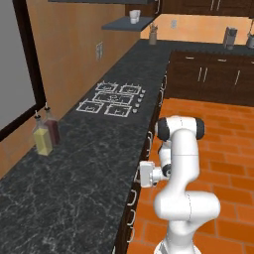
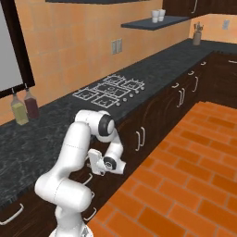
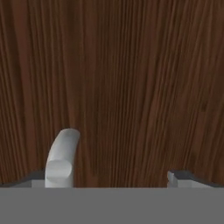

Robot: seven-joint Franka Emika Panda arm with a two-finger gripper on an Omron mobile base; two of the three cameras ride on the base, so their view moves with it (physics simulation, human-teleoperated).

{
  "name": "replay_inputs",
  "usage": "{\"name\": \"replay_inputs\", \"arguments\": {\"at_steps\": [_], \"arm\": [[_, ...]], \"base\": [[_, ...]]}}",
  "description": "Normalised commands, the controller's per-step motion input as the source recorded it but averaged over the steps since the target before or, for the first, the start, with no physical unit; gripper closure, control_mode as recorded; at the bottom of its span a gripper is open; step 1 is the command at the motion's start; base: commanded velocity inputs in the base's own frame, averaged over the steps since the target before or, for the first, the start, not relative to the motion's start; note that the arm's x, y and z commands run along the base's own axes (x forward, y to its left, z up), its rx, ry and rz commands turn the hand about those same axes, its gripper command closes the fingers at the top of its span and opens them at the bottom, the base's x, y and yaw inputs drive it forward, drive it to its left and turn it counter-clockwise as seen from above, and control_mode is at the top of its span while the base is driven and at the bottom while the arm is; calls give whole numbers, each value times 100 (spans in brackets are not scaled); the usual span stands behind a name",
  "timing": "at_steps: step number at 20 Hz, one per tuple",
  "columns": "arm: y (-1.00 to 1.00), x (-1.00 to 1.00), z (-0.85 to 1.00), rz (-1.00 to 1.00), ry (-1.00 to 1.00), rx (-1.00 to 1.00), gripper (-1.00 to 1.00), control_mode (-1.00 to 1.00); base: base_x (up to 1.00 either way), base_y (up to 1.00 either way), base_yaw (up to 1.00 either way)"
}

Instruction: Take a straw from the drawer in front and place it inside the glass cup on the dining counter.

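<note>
wide-open, empty end effector faces the drawer, its silver handle just ahead

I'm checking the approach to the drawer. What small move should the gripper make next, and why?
Probably shift sideways to centre on the silver handle, then close. In the hand view the gripper is open and hard up against the dark wood drawer front, but the handle sits by one fingertip rather than midway between them.
</note>
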Motion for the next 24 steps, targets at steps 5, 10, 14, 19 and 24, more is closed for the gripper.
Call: {"name": "replay_inputs", "arguments": {"at_steps": [5, 10, 14, 19, 24], "arm": [[47, -6, 0, -2, -1, -9, -100, -100], [25, -18, 0, -6, -1, -2, 100, -100], [-19, -60, 2, -6, -7, 0, 100, -100], [-58, -69, 1, -5, -3, 0, 100, -100], [-93, -73, 0, -2, 0, 0, 100, -100]], "base": [[0, 0, 0], [0, 0, 0], [0, 0, 0], [0, 0, 0], [0, 0, 0]]}}
